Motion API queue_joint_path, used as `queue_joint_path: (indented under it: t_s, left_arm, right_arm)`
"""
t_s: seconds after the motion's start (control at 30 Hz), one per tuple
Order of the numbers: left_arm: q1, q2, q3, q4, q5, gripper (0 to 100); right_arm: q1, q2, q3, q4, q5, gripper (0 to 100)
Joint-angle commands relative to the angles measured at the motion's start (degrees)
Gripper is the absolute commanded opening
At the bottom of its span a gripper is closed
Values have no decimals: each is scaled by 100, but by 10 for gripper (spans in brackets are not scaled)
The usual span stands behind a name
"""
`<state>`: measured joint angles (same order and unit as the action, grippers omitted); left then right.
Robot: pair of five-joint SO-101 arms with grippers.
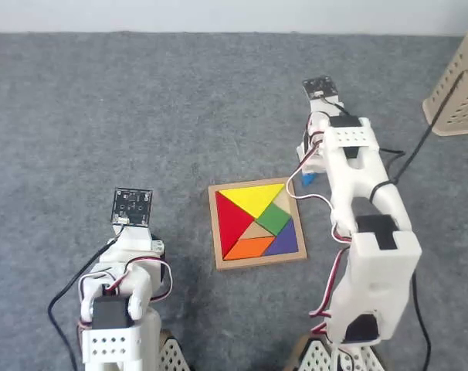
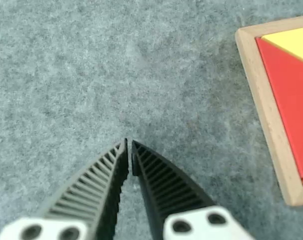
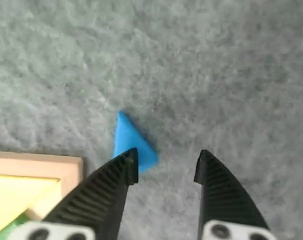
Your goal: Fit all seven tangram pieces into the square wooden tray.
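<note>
Looking down from the high view, the square wooden tray (image 1: 214, 232) sits on grey carpet (image 1: 103, 116) between the two arms. It holds a yellow triangle (image 1: 253, 199), red triangle (image 1: 231, 222), green square (image 1: 274, 219), tan triangle (image 1: 256, 230), orange piece (image 1: 249, 247) and purple triangle (image 1: 284, 242). A blue triangle (image 1: 306, 178) lies on the carpet just off the tray's far corner, beside the right arm (image 1: 357, 178). The left arm (image 1: 126, 263) stands well apart from the tray.

From the left wrist view, the left gripper (image 2: 129, 145) has its fingers pressed together over bare carpet, with nothing between them. A corner of the tray shows off to one side, with the red and yellow triangles in it.

From the right wrist view, the right gripper (image 3: 166, 162) is partly open above the carpet. The blue triangle lies flat beside the tray's corner. The finger (image 3: 122, 172) nearer the tray overlaps its edge, so the piece sits off-centre rather than in the gap.
</note>
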<state>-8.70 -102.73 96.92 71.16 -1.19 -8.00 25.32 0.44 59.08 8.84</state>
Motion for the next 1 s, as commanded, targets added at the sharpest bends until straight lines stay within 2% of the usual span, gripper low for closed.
queue_joint_path:
  t_s: [0.0,0.4,0.6,0.97]
  left_arm:
    - [-9,-35,-31,35,35,11]
    - [-9,-35,-31,35,35,11]
    - [-9,-35,-31,35,35,11]
    - [-9,-35,-31,35,35,11]
  right_arm:
    - [-136,4,-62,-127,141,191]
    - [-681,57,185,-22,484,188]
    - [-919,66,176,409,738,188]
    - [-927,101,167,409,747,187]
